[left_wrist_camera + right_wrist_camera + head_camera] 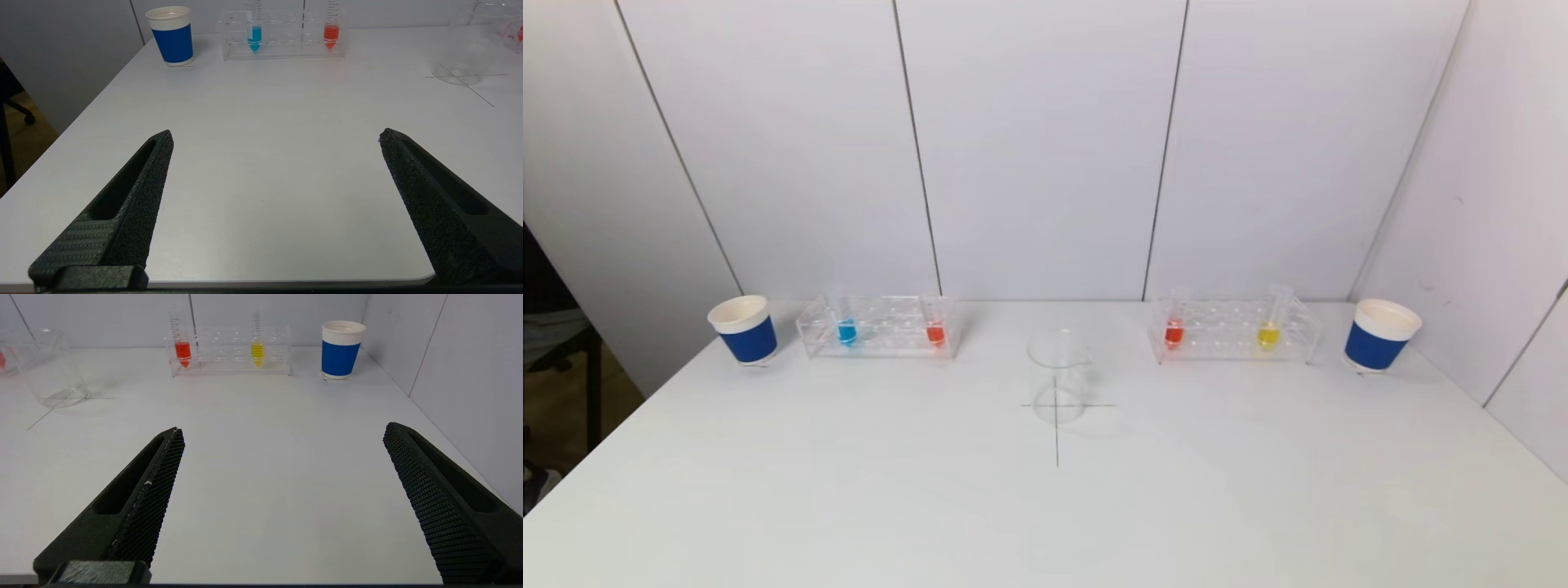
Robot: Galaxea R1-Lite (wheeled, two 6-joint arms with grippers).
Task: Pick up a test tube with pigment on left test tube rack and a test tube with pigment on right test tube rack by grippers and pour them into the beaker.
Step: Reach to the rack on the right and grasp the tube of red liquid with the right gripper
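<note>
Beaker cut off by the frame edge (left wrist view)

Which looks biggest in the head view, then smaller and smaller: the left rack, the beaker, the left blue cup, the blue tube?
1. Left rack, widest by far.
2. Beaker and left blue cup look about alike; the beaker stands nearer the camera, so no ranking.
3. Blue tube, smallest.

text: none legible | tubes: graduation marks, unreadable | beaker: any print unreadable
</note>
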